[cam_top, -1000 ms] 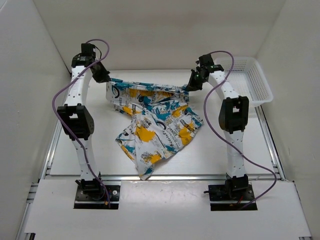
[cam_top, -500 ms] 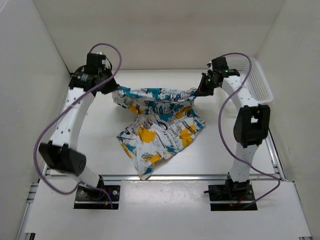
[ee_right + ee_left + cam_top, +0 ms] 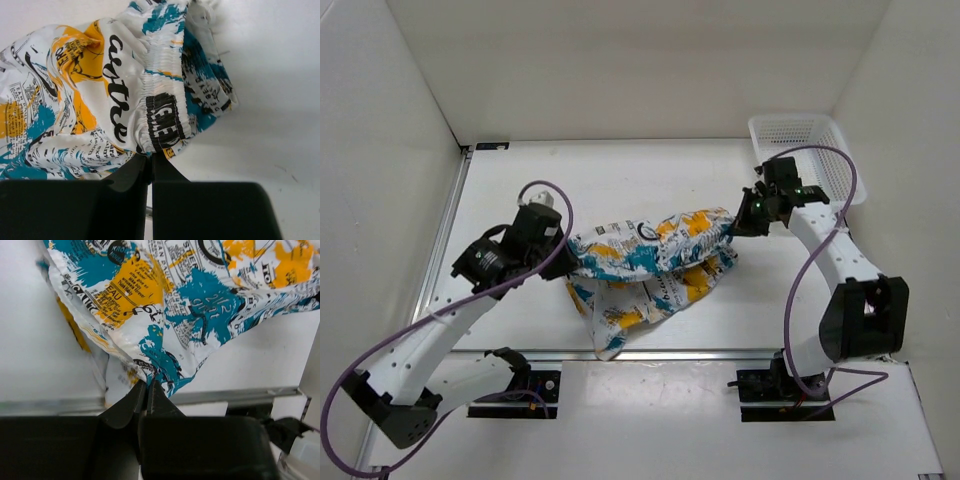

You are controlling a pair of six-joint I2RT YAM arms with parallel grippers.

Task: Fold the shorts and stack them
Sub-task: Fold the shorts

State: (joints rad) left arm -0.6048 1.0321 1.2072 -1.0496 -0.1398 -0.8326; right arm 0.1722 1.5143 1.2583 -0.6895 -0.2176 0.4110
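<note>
Clenched: left claw (image 3: 148,386), right claw (image 3: 149,157).

White arm links (image 3: 828,250) with black joint housings (image 3: 865,318). Purple cables (image 3: 789,320) looping alongside. Matte black left pincer (image 3: 148,386), tapered to thin tips.

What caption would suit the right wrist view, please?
Right gripper shut on the gathered waistband of the printed shorts, over the white table.
</note>
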